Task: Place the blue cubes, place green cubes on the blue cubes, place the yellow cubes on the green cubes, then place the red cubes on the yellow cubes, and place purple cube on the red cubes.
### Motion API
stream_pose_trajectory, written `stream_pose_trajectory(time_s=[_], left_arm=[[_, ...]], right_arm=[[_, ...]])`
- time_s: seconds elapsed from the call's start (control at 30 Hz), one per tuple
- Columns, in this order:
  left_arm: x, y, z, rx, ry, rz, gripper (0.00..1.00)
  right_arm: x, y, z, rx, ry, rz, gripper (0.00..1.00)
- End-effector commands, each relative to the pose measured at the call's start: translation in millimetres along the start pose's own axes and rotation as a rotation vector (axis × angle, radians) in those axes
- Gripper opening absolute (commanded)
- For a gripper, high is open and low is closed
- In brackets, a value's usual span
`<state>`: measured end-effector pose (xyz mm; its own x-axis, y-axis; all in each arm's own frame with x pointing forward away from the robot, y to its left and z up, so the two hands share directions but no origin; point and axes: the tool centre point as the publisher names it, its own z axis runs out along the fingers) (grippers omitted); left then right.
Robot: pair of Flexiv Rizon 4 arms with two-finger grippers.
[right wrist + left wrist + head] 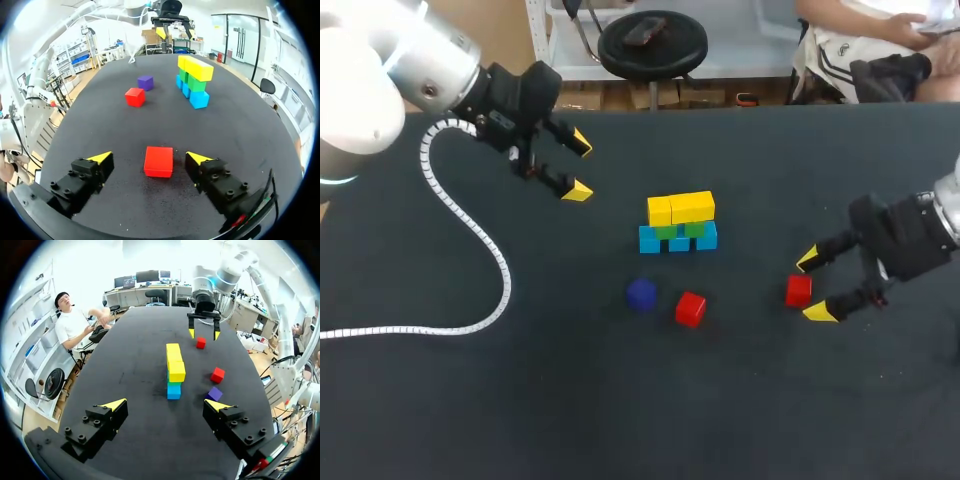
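A: What's the biggest thing there?
B: The black bench [520,400]. The left arm [380,70] comes in over its far left corner and the right arm [920,235] at its right edge. A white ribbed cable [470,230] loops from the left arm across the bench.
A: And the stack?
B: Near the middle. The blue cubes [678,241] stand in a row on the bench, with the green cubes [680,230] on them and two yellow cubes [680,208] side by side on top.
A: The grippers?
B: The left gripper [580,168] hangs above the bench, fingers spread with nothing between them, well apart from the cubes. The right gripper [814,287] is low, fingers spread too. One red cube [158,161] lies on the bench between its yellow tips, with a gap on each side.
A: Any loose pieces?
B: A second red cube [690,308] and the purple cube [641,294] sit near each other on the bench. They are just on the near side of the stack, not touching it.
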<state>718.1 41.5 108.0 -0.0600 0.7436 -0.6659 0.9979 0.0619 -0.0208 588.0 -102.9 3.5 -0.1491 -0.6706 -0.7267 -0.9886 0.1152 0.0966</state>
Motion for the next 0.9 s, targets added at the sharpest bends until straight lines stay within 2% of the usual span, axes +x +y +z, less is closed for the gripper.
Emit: stream_pose_trajectory(time_s=[0.03, 0.1, 0.13, 0.17, 0.43, 0.83, 0.9], left_arm=[[0.7, 1.7, -0.1, 0.003, -0.002, 0.003, 1.0], [0.7, 1.7, -0.1, 0.003, -0.002, 0.003, 1.0], [0.7, 1.7, -0.1, 0.003, -0.002, 0.003, 1.0], [0.7, 1.7, -0.1, 0.003, -0.002, 0.003, 1.0], [0.7, 1.7, -0.1, 0.003, -0.002, 0.003, 1.0], [0.7, 1.7, -0.1, 0.003, -0.002, 0.003, 1.0], [0.7, 1.7, -0.1, 0.003, -0.002, 0.003, 1.0]], right_arm=[[0.9, -1.9, 3.1, -0.006, -0.005, -0.006, 0.49], [1.0, -1.8, 3.9, -0.011, -0.005, -0.014, 0.38], [1.0, -1.8, 4.0, -0.012, -0.005, -0.017, 0.16], [1.1, -1.7, 4.1, -0.014, -0.005, -0.019, 0.0], [-4.4, -1.8, -0.8, -0.018, -0.013, -0.051, 0.0], [-38.7, -18.6, -17.6, -0.038, -0.049, -0.136, 0.0], [-46.7, -23.9, -18.8, -0.072, -0.052, -0.181, 0.0]])
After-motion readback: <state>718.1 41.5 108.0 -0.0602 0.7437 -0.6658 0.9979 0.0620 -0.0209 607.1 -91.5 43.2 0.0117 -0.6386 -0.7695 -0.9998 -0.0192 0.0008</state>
